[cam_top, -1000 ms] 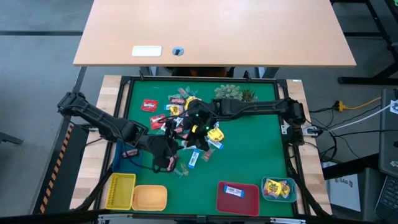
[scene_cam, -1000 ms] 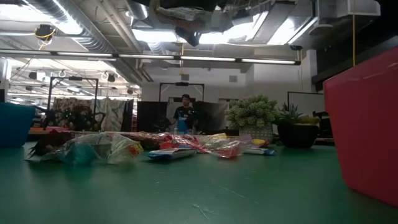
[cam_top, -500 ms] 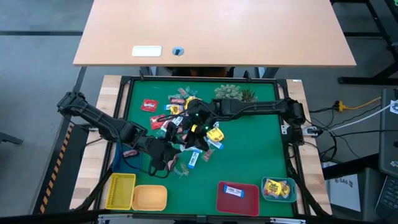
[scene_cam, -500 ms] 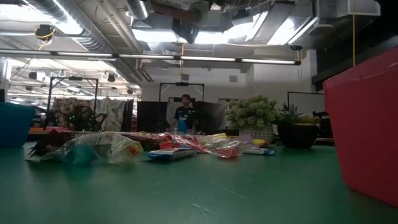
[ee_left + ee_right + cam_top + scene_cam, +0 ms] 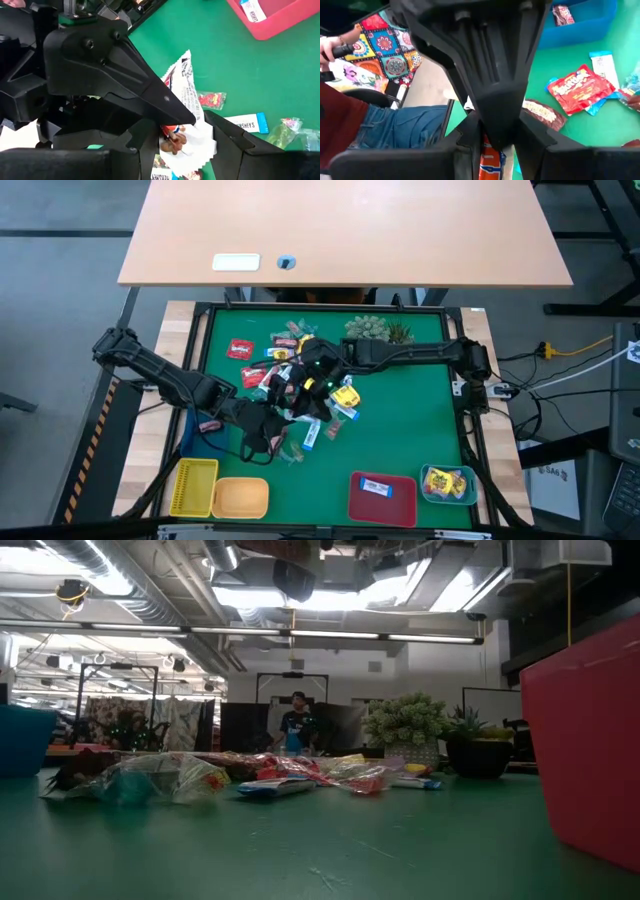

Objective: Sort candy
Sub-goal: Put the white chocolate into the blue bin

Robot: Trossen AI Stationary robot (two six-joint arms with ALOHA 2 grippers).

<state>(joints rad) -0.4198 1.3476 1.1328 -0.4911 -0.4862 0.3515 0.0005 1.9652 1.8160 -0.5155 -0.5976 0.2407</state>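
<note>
A: Item one, risks?

B: Left gripper (image 5: pixel 187 132), jaws clamped on a white-wrapped sweet (image 5: pixel 187 107), hangs beside the right gripper (image 5: pixel 492 145), jaws pinching an orange wrapper (image 5: pixel 491 161). Both work the same candy pile (image 5: pixel 300 380) mid-surface; a collision or dropped wrapper seems possible.

A: Item two, containers?

B: Red tray (image 5: pixel 383 498): one blue-and-white sweet. Teal tray (image 5: pixel 449 484): yellow sweets. Yellow tray (image 5: pixel 194 486) and orange tray (image 5: pixel 241 497): nothing visible.
</note>
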